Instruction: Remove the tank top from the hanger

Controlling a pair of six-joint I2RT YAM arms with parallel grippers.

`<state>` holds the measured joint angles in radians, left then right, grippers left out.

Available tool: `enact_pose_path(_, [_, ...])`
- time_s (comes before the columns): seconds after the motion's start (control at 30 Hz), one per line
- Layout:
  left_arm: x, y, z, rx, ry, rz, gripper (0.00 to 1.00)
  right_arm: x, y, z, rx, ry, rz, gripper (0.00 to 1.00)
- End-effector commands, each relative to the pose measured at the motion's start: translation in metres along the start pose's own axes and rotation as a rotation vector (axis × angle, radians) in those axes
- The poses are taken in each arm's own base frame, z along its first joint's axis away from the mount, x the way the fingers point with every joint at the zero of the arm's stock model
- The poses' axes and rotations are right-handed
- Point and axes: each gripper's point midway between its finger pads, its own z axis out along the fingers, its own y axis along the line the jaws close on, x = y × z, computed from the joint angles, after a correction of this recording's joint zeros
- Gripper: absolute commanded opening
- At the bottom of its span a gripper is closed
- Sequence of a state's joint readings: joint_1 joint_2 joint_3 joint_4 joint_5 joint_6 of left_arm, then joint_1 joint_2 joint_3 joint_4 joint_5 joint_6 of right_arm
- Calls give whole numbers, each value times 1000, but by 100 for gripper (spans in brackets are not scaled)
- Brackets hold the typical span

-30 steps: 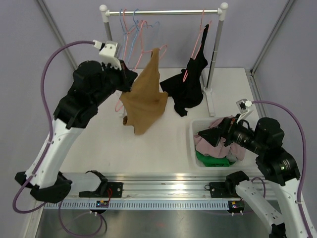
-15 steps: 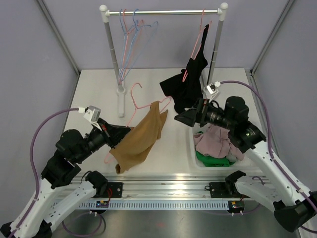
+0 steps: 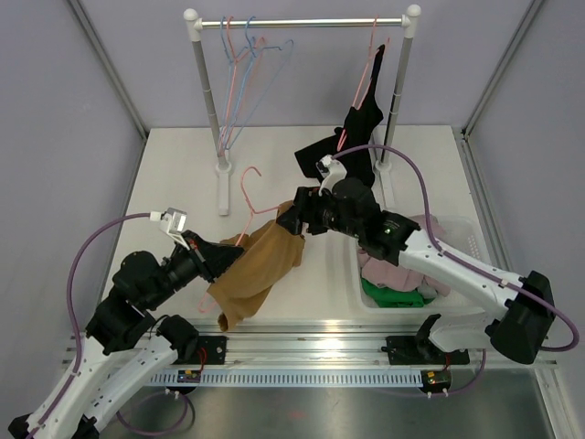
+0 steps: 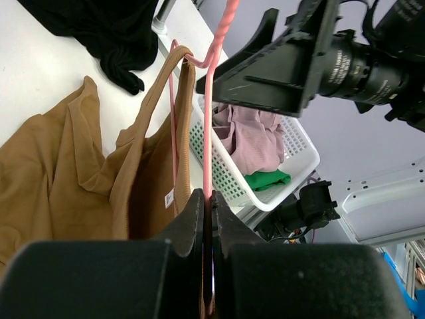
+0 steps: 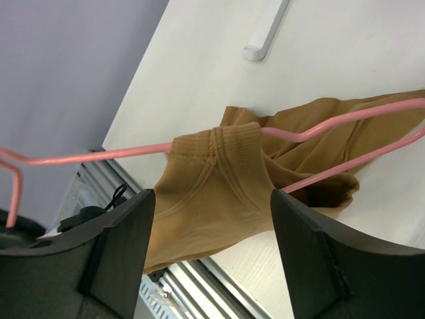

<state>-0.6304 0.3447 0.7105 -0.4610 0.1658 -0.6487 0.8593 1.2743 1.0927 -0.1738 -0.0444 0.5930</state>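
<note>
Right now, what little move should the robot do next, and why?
Probably shut the right claw on the tank top strap: its open fingers frame the strap where it loops over the pink hanger, which the left claw grips.

No legible text; tag (image 4: 169,197) on tank top (image 4: 66,166) unreadable.

left gripper (image 4: 207,199) bottom centre, jaws clamped on pink hanger (image 4: 207,133); wire runs straight up the frame. tank top (image 4: 60,173), tan, fills lower left, one strap hooked over the hanger near top centre. right gripper (image 4: 236,45) upper right, jaws spread wide next to that strap. white basket (image 4: 236,183) right of centre, pink and green clothes inside. black garment (image 4: 106,26) upper left on the table (image 4: 33,73).
</note>
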Motion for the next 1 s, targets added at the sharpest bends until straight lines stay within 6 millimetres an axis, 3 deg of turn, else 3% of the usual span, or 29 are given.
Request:
enact_pose_path(0.0, [-18, -21, 0, 89, -65, -1, 0, -34, 12, 9, 10, -122, -60, 76])
enact_pose_path(0.1, [-20, -24, -1, 97, -66, 4, 0, -32, 2, 20, 55, -120, -75, 67])
enact_pose_path(0.2, [-19, -26, -1, 105, -60, 4, 0, -31, -8, 25, 100, -127, -94, 40])
enact_pose_path(0.23, [-19, -26, -1, 105, -58, 6, 0, -31, -11, 27, 110, -129, -99, 22])
enact_pose_path(0.33, [-19, -22, -3, 86, -60, 17, 0, -32, -18, 27, 143, -133, -116, 0])
enact_pose_path(0.53, [-17, -5, -7, -18, -36, 58, 0, -36, -48, 12, 290, -169, -160, 0])
enact_pose_path(0.63, [-9, -7, -10, -5, 20, 83, 0, -45, -82, 2, 462, -181, -202, 0])
enact_pose_path(0.67, [-7, -8, -12, 3, 33, 86, 0, -48, -102, -4, 532, -167, -196, 0])
enact_pose_path(0.83, [-12, -20, -25, 44, 7, 88, 0, -52, -162, -7, 650, -123, -156, 0])
enact_pose_path(0.93, [-17, -31, -32, 90, -8, 89, 0, -46, -165, -4, 622, -91, -155, 0])
enact_pose_path(0.97, [-19, -35, -33, 106, -12, 87, 0, -42, -156, 1, 557, -65, -154, 0])
